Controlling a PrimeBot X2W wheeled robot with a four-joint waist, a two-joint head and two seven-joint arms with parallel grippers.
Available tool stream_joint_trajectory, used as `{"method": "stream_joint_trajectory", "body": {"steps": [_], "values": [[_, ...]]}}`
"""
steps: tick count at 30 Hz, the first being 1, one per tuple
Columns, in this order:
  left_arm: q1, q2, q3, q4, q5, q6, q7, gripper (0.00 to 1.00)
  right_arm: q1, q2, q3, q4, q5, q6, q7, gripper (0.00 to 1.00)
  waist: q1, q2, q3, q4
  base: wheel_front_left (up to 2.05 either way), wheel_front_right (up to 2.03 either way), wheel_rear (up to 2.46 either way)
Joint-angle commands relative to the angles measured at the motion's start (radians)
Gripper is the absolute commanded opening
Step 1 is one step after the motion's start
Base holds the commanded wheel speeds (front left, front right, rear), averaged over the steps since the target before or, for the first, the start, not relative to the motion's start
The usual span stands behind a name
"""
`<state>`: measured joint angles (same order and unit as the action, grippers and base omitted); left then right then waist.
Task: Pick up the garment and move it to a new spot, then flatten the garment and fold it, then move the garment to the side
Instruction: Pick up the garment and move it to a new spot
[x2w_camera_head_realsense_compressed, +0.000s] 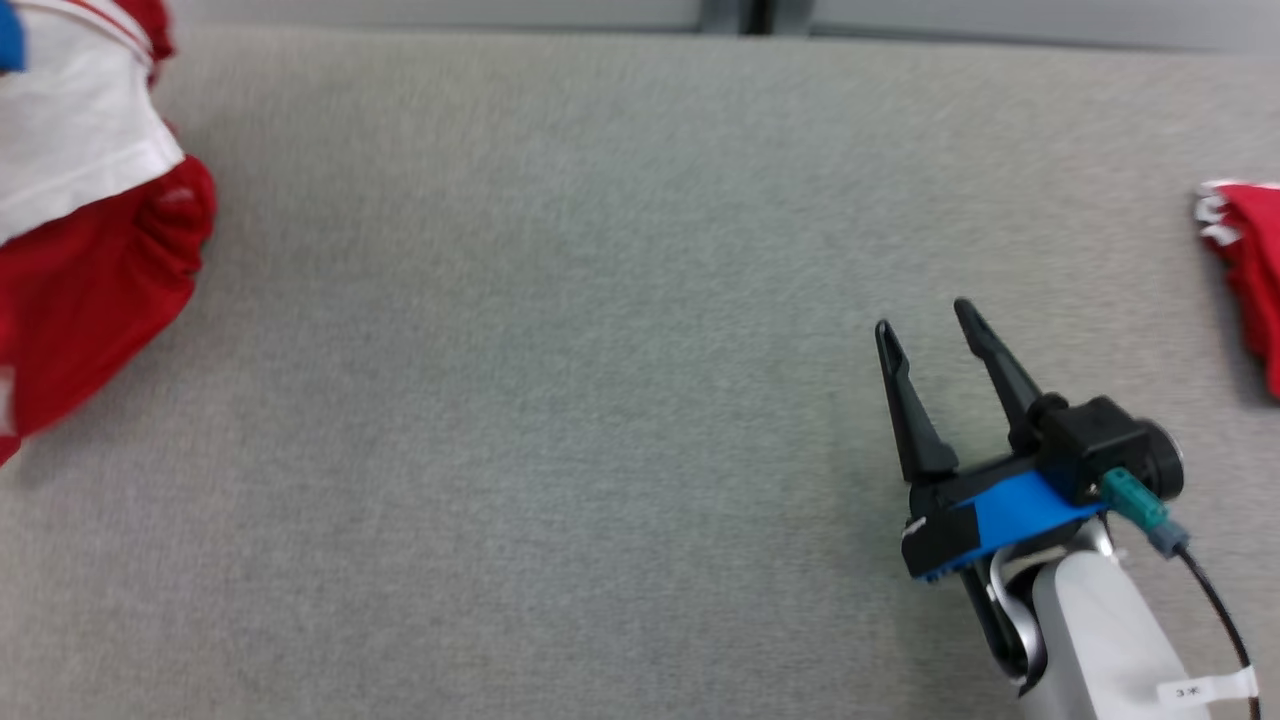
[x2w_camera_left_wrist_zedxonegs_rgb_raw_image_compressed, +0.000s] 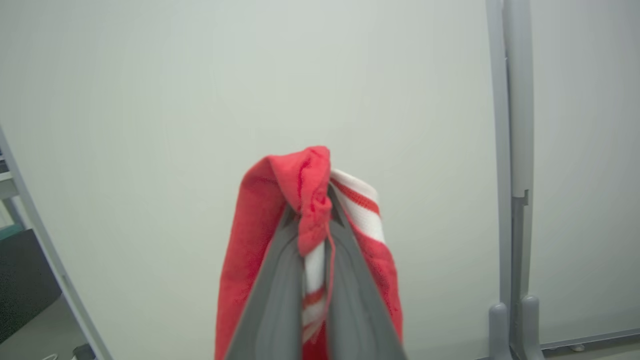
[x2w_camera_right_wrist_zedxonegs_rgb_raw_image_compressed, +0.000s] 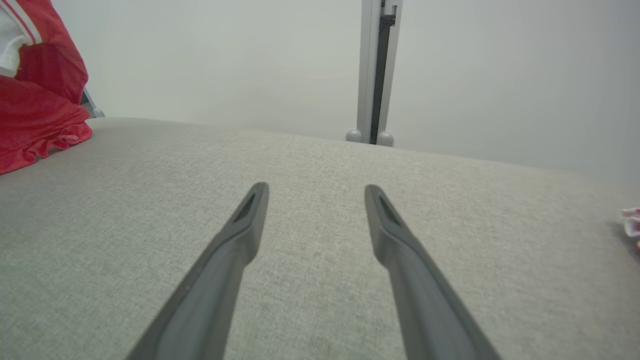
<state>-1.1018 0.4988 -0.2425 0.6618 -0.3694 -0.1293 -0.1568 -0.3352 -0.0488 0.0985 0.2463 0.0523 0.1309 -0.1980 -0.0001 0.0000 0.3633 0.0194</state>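
Two pincers, two red cloths counted: the left pincer (x2w_camera_left_wrist_zedxonegs_rgb_raw_image_compressed: 315, 204) was pinching a fold of the red-and-white garment (x2w_camera_head_realsense_compressed: 90, 250), bunched at the table's far left, while the right pincer (x2w_camera_head_realsense_compressed: 925, 318) stood spread over the right side. A smaller red cloth (x2w_camera_head_realsense_compressed: 1245, 290) lay at the right edge, well apart. Table (x2w_camera_head_realsense_compressed: 550, 400) covered in grey woven fabric; pale wall (x2w_camera_right_wrist_zedxonegs_rgb_raw_image_compressed: 200, 60) behind, with one grey post (x2w_camera_right_wrist_zedxonegs_rgb_raw_image_compressed: 375, 75).

Soft cloth garment (x2w_camera_head_realsense_compressed: 90, 270); matt, coarse-woven fabric surface (x2w_camera_head_realsense_compressed: 600, 400); smooth, slightly glossy plastic forearm (x2w_camera_head_realsense_compressed: 1100, 640).
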Motion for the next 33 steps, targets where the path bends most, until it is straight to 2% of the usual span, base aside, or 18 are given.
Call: {"method": "stream_joint_trajectory", "body": {"steps": [1,6,9,14,18,22,27,33], "values": [[-0.004,-0.015,-0.027,-0.067,-0.011,-0.002,0.030,0.00,0.026,-0.003,-0.001,0.026,0.021,0.000,-0.015,1.00,0.0001,0.0000,-0.099,-0.084,0.00,0.00,0.00],[-0.023,-0.075,-0.097,-0.243,-0.066,-0.002,0.120,0.00,0.057,-0.003,-0.019,0.084,0.049,0.000,-0.039,1.00,0.0001,0.0000,-0.168,-0.148,0.00,0.00,0.00],[-0.042,-0.138,-0.116,-0.315,-0.118,-0.002,0.165,0.00,0.062,-0.003,-0.037,0.105,0.065,0.000,-0.050,1.00,0.0001,0.0000,-0.178,-0.177,0.00,0.00,0.00],[-0.045,-0.231,-0.135,-0.363,-0.163,0.023,0.186,0.00,0.047,-0.003,-0.073,0.120,0.080,0.000,-0.063,1.00,0.0001,0.0000,-0.151,-0.207,0.00,0.00,0.00],[0.042,-0.287,-0.142,-0.346,-0.213,0.031,0.172,0.00,0.032,-0.003,-0.102,0.124,0.083,0.000,-0.066,1.00,0.0001,0.0000,-0.118,-0.217,0.00,0.00,0.00],[0.175,-0.284,-0.144,-0.294,-0.239,0.029,0.134,0.00,0.027,-0.003,-0.117,0.114,0.091,0.000,-0.068,1.00,0.0001,0.0000,-0.084,-0.222,0.00,0.00,0.00],[0.343,-0.236,-0.131,-0.165,-0.257,0.024,0.073,0.00,0.021,-0.003,-0.122,0.093,0.098,0.000,-0.068,1.00,0.0001,0.0000,-0.044,-0.223,0.00,0.00,0.00],[0.412,-0.199,-0.110,-0.041,-0.268,0.017,0.014,0.00,0.013,-0.003,-0.121,0.087,0.088,0.000,-0.068,1.00,0.0001,0.0000,-0.016,-0.219,0.00,0.00,0.00]]}}
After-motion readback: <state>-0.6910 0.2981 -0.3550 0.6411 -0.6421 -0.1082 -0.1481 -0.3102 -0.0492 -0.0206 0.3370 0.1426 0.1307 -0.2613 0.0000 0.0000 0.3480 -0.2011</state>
